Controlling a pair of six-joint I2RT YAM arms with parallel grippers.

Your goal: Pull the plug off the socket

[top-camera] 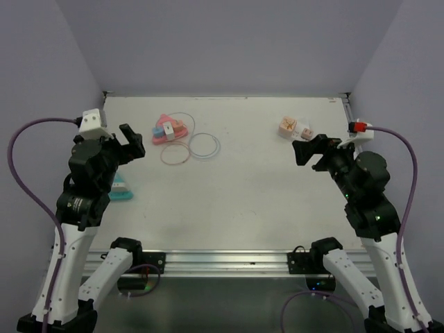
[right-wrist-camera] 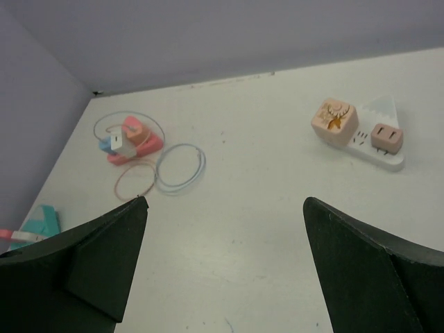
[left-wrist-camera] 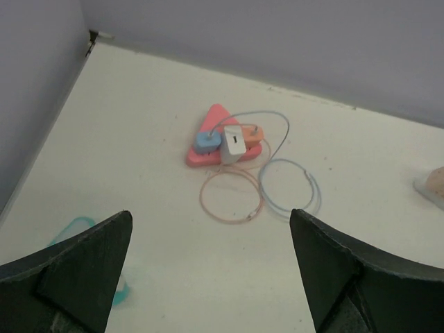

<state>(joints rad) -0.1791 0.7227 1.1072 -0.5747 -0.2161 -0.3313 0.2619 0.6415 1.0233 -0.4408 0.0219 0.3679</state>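
Top view: pink triangular socket (top-camera: 168, 132) upper left on tabletop (top-camera: 243, 201), apex toward far wall, plugs blurred, left hand (top-camera: 132, 142) and right hand (top-camera: 309, 154) spread wide, empty; left wrist: white plug (left-wrist-camera: 234, 143) upright mid-socket, fingers (left-wrist-camera: 83, 277) cropped below; right wrist: socket tiny, upper left.

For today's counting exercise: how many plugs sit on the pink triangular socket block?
3. On the pink socket block: a blue plug at the left, a white plug in the middle, an orange plug at the right. None appears hidden.
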